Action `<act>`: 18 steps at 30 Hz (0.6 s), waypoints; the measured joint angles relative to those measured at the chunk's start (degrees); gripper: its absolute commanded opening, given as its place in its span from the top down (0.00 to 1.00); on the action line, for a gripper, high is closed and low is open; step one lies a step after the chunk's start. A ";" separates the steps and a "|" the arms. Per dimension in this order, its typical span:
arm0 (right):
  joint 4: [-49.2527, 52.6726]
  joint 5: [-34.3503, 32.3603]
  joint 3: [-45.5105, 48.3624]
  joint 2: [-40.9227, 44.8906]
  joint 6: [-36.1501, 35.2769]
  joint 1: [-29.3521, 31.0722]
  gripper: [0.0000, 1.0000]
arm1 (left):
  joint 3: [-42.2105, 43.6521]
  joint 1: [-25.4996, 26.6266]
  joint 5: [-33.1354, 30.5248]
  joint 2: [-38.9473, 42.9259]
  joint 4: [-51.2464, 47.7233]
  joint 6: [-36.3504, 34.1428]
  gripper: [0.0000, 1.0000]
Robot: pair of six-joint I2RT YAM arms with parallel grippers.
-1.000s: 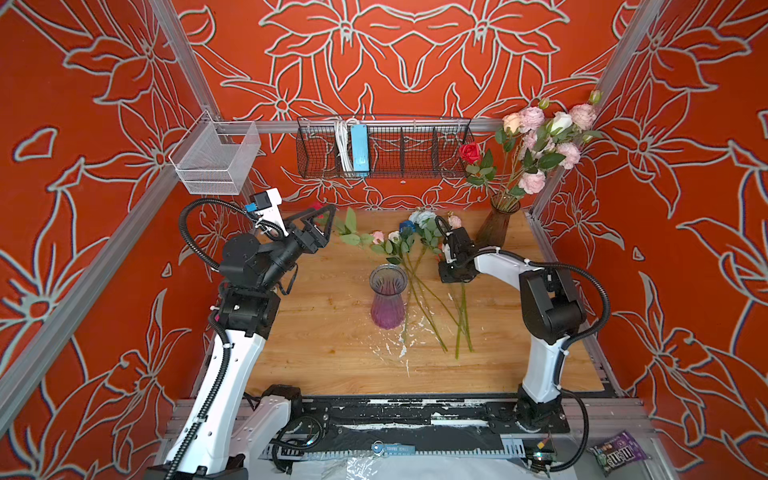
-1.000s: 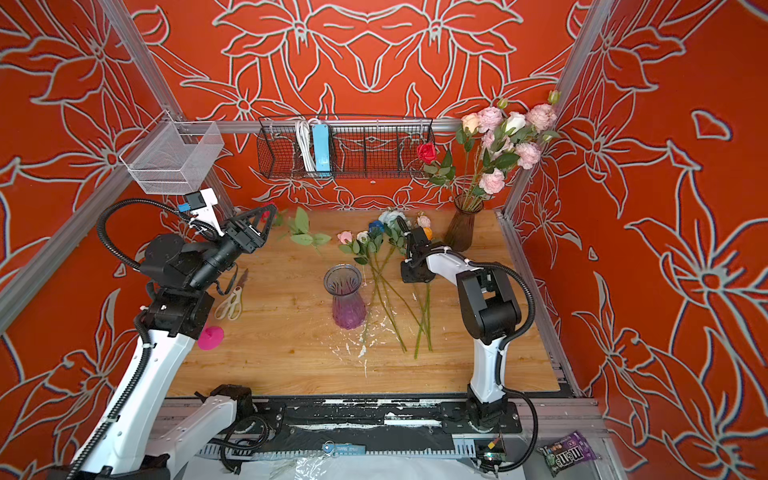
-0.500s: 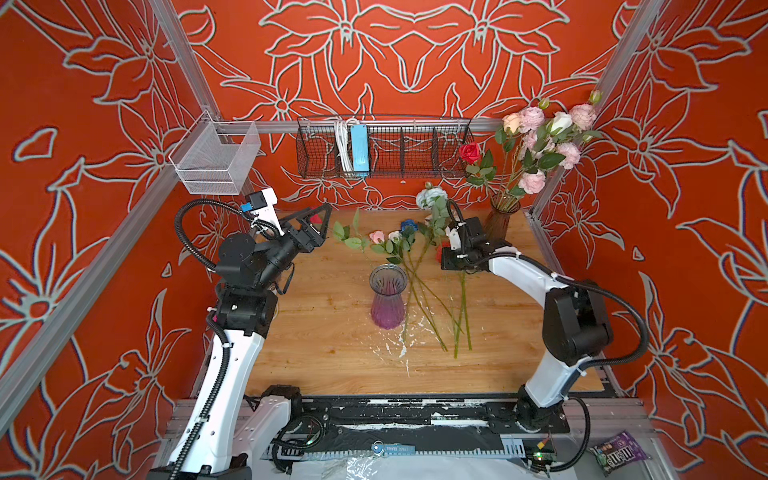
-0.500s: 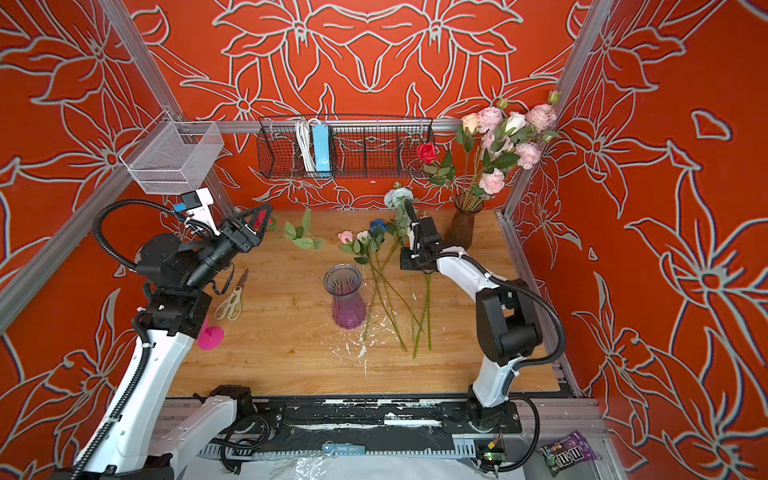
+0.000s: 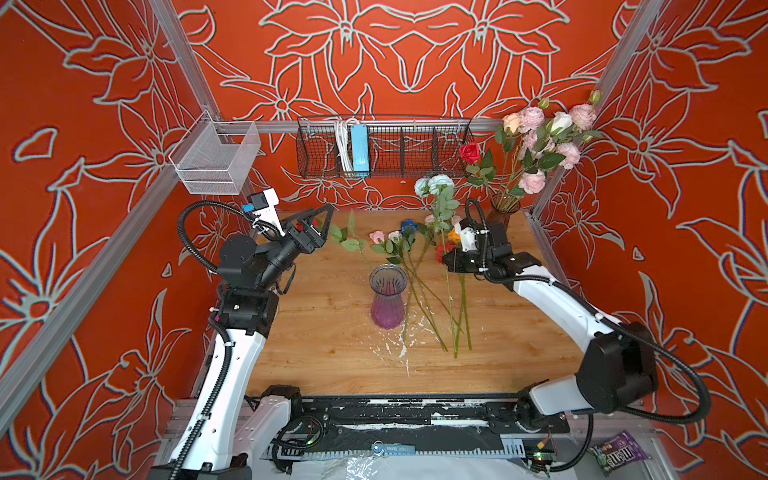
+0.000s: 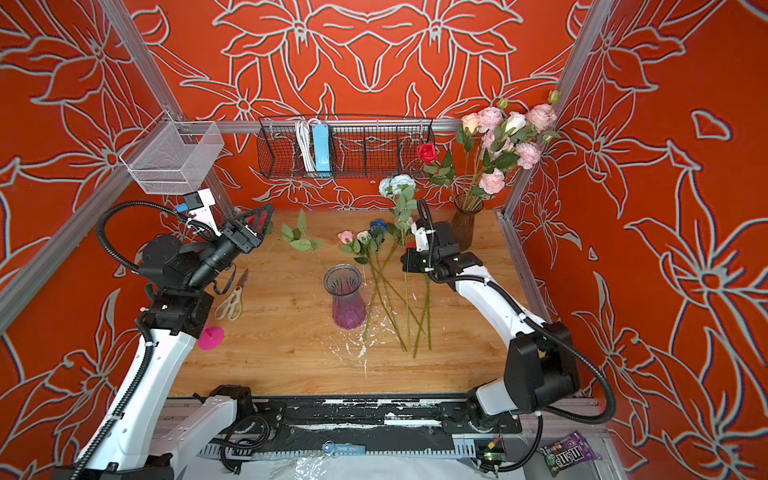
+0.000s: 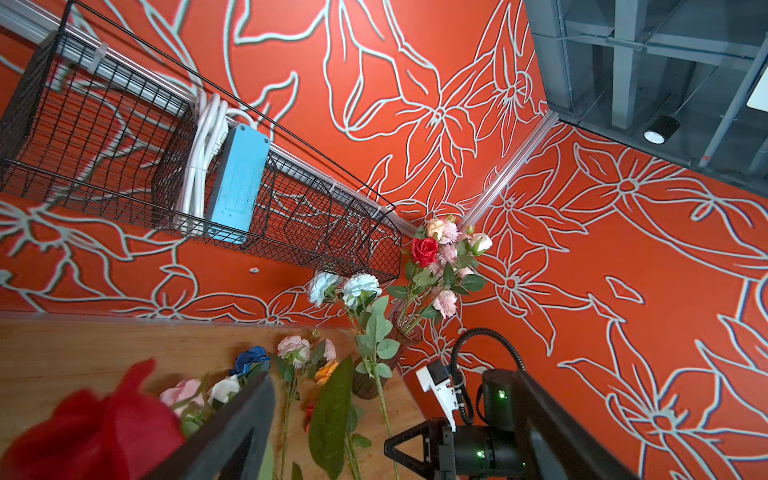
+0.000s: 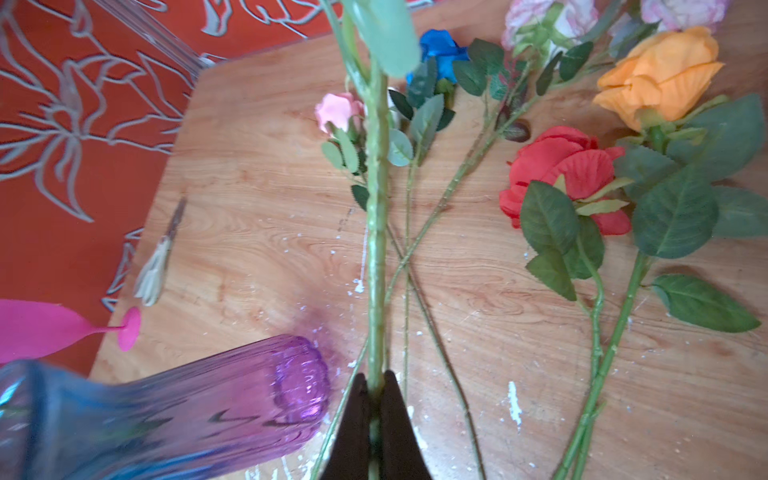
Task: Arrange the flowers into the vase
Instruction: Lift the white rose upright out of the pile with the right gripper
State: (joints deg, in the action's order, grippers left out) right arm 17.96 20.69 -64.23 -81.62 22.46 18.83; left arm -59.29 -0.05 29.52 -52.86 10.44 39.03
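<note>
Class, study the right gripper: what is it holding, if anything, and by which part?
The right gripper is shut on the pale-blue flower, pinching its green stem below the leaves, blooms upward.

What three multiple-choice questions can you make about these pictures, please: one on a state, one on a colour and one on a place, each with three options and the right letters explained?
1. The right gripper is:
A. shut on a green stem
B. wide open
C. shut on nothing

2. The blooms on that stem are:
A. red
B. orange
C. pale blue

3. On the table, the purple vase stands:
A. in the far right corner
B. near the middle, beside the lying stems
C. at the front edge

Answers:
1 A: in the right wrist view the jaws pinch the stem.
2 C: both top views show pale blue blooms at its top.
3 B: both top views show it upright near the middle of the table, with the stems next to it.
</note>
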 measured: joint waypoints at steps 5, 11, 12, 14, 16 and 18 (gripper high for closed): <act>-2.56 2.23 4.02 4.31 1.18 0.13 1.00 | 1.09 -0.02 -1.79 0.26 0.00 0.74 0.12; -3.30 2.80 7.80 8.48 1.86 0.74 1.00 | 4.79 -1.09 -6.97 3.63 -0.81 1.51 0.11; -3.28 2.75 8.63 9.90 1.97 0.83 1.00 | 5.09 -1.51 -8.15 4.35 -1.18 1.51 0.10; -3.15 2.67 9.53 12.41 2.03 1.29 1.00 | 5.14 -2.49 -9.86 5.05 -1.36 1.51 0.09; -3.21 2.54 9.55 14.69 2.05 2.05 1.00 | 5.14 -3.67 -10.91 5.25 -1.36 1.55 0.09; -3.19 2.27 9.53 17.09 2.01 3.28 1.00 | 5.14 -4.96 -11.58 5.03 -1.40 1.73 0.08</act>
State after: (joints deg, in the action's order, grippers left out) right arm 14.76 22.96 -54.70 -64.53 24.47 22.11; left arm -54.15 -5.02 17.93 -47.83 9.04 40.75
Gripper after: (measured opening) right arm 0.062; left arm 0.917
